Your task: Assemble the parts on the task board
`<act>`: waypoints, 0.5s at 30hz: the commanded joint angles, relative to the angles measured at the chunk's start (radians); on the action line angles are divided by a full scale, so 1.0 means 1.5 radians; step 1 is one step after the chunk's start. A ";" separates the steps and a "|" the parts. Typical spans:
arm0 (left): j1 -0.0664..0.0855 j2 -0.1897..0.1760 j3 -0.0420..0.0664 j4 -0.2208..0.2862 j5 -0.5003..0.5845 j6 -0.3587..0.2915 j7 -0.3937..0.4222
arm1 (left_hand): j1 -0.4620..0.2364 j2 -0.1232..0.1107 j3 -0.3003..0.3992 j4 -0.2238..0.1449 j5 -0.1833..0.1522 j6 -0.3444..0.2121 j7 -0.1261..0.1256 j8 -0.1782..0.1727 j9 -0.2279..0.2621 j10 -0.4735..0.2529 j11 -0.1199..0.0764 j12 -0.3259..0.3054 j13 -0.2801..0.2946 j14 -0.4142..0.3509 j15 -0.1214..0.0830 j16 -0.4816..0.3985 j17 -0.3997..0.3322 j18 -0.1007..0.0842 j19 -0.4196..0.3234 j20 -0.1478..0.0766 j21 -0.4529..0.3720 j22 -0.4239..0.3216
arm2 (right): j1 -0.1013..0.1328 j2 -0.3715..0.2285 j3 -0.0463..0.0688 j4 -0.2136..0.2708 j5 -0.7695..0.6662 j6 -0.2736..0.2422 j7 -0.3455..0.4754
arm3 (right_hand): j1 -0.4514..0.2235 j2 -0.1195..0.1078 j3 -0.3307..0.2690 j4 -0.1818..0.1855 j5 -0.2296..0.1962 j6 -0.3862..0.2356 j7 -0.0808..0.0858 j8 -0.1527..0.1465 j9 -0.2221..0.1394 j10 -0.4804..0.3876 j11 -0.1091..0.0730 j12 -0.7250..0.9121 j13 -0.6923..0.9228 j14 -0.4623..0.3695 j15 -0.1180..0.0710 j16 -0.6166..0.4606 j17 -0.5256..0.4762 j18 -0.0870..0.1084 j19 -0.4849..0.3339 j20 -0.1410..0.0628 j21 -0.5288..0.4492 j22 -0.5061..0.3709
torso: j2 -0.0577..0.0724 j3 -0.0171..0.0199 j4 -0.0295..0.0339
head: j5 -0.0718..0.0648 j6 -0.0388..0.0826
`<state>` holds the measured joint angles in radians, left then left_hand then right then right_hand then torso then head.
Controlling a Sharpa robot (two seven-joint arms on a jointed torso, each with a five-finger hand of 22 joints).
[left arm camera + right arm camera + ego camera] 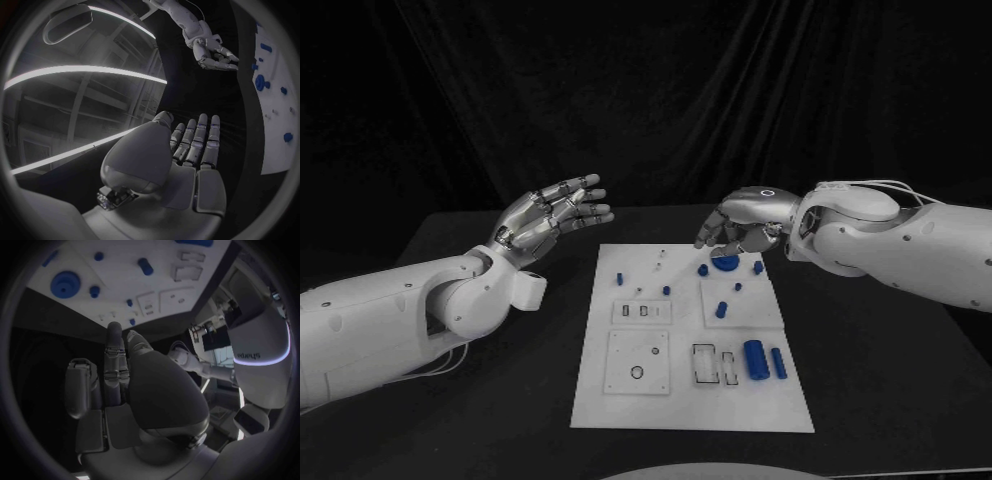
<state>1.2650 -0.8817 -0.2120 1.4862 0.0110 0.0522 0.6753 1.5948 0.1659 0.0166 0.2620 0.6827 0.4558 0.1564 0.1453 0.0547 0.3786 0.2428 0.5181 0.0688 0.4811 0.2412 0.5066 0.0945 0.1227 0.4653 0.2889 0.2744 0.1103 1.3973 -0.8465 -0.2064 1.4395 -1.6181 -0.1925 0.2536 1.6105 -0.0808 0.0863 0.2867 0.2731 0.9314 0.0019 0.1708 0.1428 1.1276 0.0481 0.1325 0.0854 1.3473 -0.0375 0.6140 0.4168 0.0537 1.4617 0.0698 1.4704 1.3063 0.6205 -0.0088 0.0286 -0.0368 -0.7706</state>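
A white board (689,400) lies lengthwise in the middle of the black table (877,380), its long axis running away from the robot. The left hand (557,218) hovers beyond the board's far left corner, fingers straight and slightly apart, holding nothing; the right hand (740,228) hangs over the far edge, fingers curled downward, empty. A blue cylinder (754,358) lies near the board's right edge, pointing along its length, and a blue disc (726,263) sits flat near the far end under the right hand.

Head camera above, wrist cameras behind each palm, all sharing the task board (692,345)
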 commanded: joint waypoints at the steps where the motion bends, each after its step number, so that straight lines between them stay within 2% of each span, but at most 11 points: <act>1: 0.005 -0.007 0.001 0.012 -0.007 -0.003 0.058 | 0.009 -0.002 0.008 -0.003 0.007 0.009 0.021 0.004 0.001 0.001 -0.003 0.003 -0.001 0.001 0.003 0.005 -0.002 -0.007 -0.006 -0.002 -0.005 -0.001 | 0.003 -0.001 0.001 0.005 -0.195 0.018 -0.097 | -0.016 -0.013 0.017 -0.002 -0.005 0.011 0.000 -0.002 0.007 0.003 -0.004 -0.002 0.007 -0.007 -0.001 0.011 0.010 -0.009 0.006 0.001 0.007 0.054 | 0.012 -0.0005 0.0057 | -0.007 -0.007; 4: 0.008 -0.013 0.001 0.021 -0.007 -0.002 0.055 | 0.010 -0.003 0.012 -0.004 0.010 0.008 0.020 0.003 0.001 0.001 -0.002 0.003 -0.001 0.000 0.003 0.006 -0.003 -0.007 -0.009 -0.002 -0.006 -0.003 | 0.003 -0.006 0.001 0.013 -0.210 0.011 -0.109 | -0.017 -0.023 0.032 -0.008 -0.001 0.000 -0.001 -0.011 0.009 0.001 -0.009 0.011 0.021 -0.027 -0.003 0.006 0.012 -0.001 -0.021 -0.001 -0.012 0.018 | 0.025 -0.0005 0.0108 | -0.020 0.000; 6: 0.009 -0.016 0.001 0.025 -0.008 -0.001 0.053 | 0.011 -0.004 0.014 -0.005 0.012 0.008 0.019 0.003 0.001 0.001 -0.001 0.003 -0.001 -0.002 0.003 0.006 -0.004 -0.007 -0.010 -0.002 -0.007 -0.003 | 0.002 -0.008 0.001 0.016 -0.215 0.008 -0.112 | -0.020 -0.030 0.046 -0.015 0.013 -0.001 -0.008 -0.014 0.013 -0.007 -0.013 0.031 0.040 -0.027 -0.005 0.010 0.016 -0.004 -0.014 -0.002 -0.005 0.034 | 0.028 -0.0001 0.0135 | -0.025 0.002; 7: 0.010 -0.017 0.001 0.027 -0.008 0.000 0.052 | 0.011 -0.004 0.014 -0.005 0.012 0.008 0.019 0.003 0.001 0.001 -0.001 0.003 -0.001 -0.002 0.003 0.006 -0.004 -0.007 -0.010 -0.002 -0.007 -0.003 | 0.002 -0.008 0.001 0.017 -0.217 0.006 -0.115 | -0.025 -0.035 0.057 -0.021 0.012 -0.003 -0.009 -0.017 0.017 -0.020 -0.013 0.048 0.059 -0.017 -0.007 0.028 0.028 -0.014 0.012 -0.004 0.020 0.081 | 0.031 0.0003 0.0159 | -0.028 0.004; 8: 0.011 -0.018 0.001 0.029 -0.008 0.001 0.051 | 0.012 -0.004 0.016 -0.005 0.013 0.008 0.019 0.002 0.001 0.001 0.000 0.003 -0.001 -0.003 0.003 0.006 -0.005 -0.007 -0.012 -0.002 -0.008 -0.004 | 0.002 -0.009 0.001 0.017 -0.219 0.003 -0.118 | -0.046 -0.039 0.069 -0.023 0.011 -0.001 -0.006 -0.019 0.023 -0.053 -0.012 0.067 0.085 -0.008 -0.006 0.079 0.059 -0.030 0.056 -0.007 0.056 0.152 | 0.032 0.0004 0.0165 | -0.029 0.004; 9: 0.011 -0.019 0.001 0.030 -0.008 0.001 0.050 | 0.012 -0.004 0.019 -0.005 0.014 0.009 0.019 0.002 0.001 0.000 0.000 0.003 -0.001 -0.004 0.004 0.006 -0.005 -0.008 -0.013 -0.002 -0.009 -0.004 | 0.002 -0.009 0.001 0.017 -0.220 -0.001 -0.121 | -0.050 -0.045 0.077 -0.032 0.012 -0.005 -0.007 -0.023 0.026 -0.071 -0.015 0.083 0.102 0.001 -0.010 0.135 0.104 -0.036 0.073 -0.008 0.067 0.176 | 0.034 0.0008 0.0192 | -0.031 0.005; 10: 0.012 -0.020 0.001 0.030 -0.008 0.002 0.049 | 0.013 -0.004 0.020 -0.005 0.015 0.010 0.019 0.002 0.001 -0.001 0.000 0.003 -0.002 -0.005 0.004 0.006 -0.006 -0.008 -0.014 -0.002 -0.010 -0.005 | 0.001 -0.008 0.001 0.016 -0.222 -0.007 -0.123 | -0.050 -0.045 0.077 -0.032 0.012 -0.005 -0.007 -0.023 0.026 -0.071 -0.015 0.083 0.102 0.001 -0.010 0.135 0.104 -0.036 0.073 -0.008 0.067 0.176 | 0.037 0.0013 0.0224 | -0.035 0.007; 11: 0.012 -0.020 0.001 0.030 -0.008 0.003 0.048 | 0.013 -0.004 0.022 -0.005 0.016 0.010 0.020 0.002 0.001 -0.001 0.000 0.003 -0.002 -0.006 0.004 0.006 -0.006 -0.008 -0.016 -0.002 -0.010 -0.005 | 0.001 -0.008 0.001 0.015 -0.222 -0.012 -0.124 | -0.056 -0.044 0.082 -0.036 0.016 -0.004 -0.006 -0.024 0.029 -0.080 -0.015 0.099 0.118 0.022 -0.013 0.225 0.201 -0.035 0.070 -0.010 0.066 0.173 | 0.037 0.0013 0.0225 | -0.035 0.007; 12: 0.012 -0.020 0.001 0.029 -0.008 0.004 0.046 | 0.013 -0.004 0.022 -0.005 0.016 0.010 0.020 0.002 0.001 -0.001 0.000 0.003 -0.002 -0.006 0.004 0.006 -0.006 -0.008 -0.016 -0.002 -0.010 -0.005 | -0.001 -0.009 0.001 0.013 -0.223 -0.023 -0.127 | -0.067 -0.048 0.096 -0.052 0.019 -0.005 -0.004 -0.027 0.036 -0.109 -0.014 0.147 0.161 0.007 -0.012 0.296 0.263 -0.036 0.073 -0.008 0.067 0.176 | 0.041 0.0007 0.0249 | -0.038 0.008; 13: 0.013 -0.019 0.001 0.029 -0.008 0.005 0.045 | 0.013 -0.005 0.026 -0.005 0.017 0.013 0.021 0.002 0.001 -0.003 -0.002 0.002 -0.002 -0.009 0.004 0.005 -0.008 -0.008 -0.018 -0.002 -0.012 -0.006 | -0.002 -0.009 0.001 0.012 -0.224 -0.032 -0.128 | -0.067 -0.048 0.096 -0.052 0.019 -0.005 -0.004 -0.027 0.036 -0.109 -0.014 0.147 0.161 0.007 -0.012 0.296 0.263 -0.036 0.073 -0.008 0.067 0.176 | 0.047 0.0003 0.0257 | -0.039 0.014; 15: 0.013 -0.018 0.001 0.027 -0.008 0.007 0.043 | 0.013 -0.005 0.028 -0.005 0.017 0.014 0.023 0.002 0.001 -0.004 -0.002 0.002 -0.002 -0.010 0.004 0.005 -0.009 -0.009 -0.019 -0.002 -0.012 -0.007 | -0.005 -0.008 0.001 0.007 -0.225 -0.048 -0.126 | -0.079 -0.049 0.112 -0.074 0.032 -0.007 0.000 -0.028 0.046 -0.142 -0.017 0.236 0.237 0.000 -0.015 0.334 0.292 -0.036 0.073 -0.010 0.067 0.176 | 0.053 -0.0007 0.0266 | -0.039 0.019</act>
<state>1.2814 -0.9119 -0.2119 1.5268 0.0011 0.0528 0.6766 1.6048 0.1602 0.0518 0.2537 0.7032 0.4704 0.1588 0.1473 0.0557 0.3786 0.2428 0.5180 0.0668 0.4737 0.2485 0.5109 0.0821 0.1229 0.4438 0.2892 0.2594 0.1020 1.3946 -0.8577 -0.2057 1.4547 -1.9084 -0.2047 0.1102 1.4982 -0.1538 0.2532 0.1830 0.3176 0.9226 -0.0044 0.1342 0.2103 0.9200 0.0236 0.4665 0.4243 1.3496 -0.0598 1.1047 0.8469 0.0071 1.4615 0.0589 1.5682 1.3080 0.6795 -0.0082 0.0613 -0.0928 -0.7507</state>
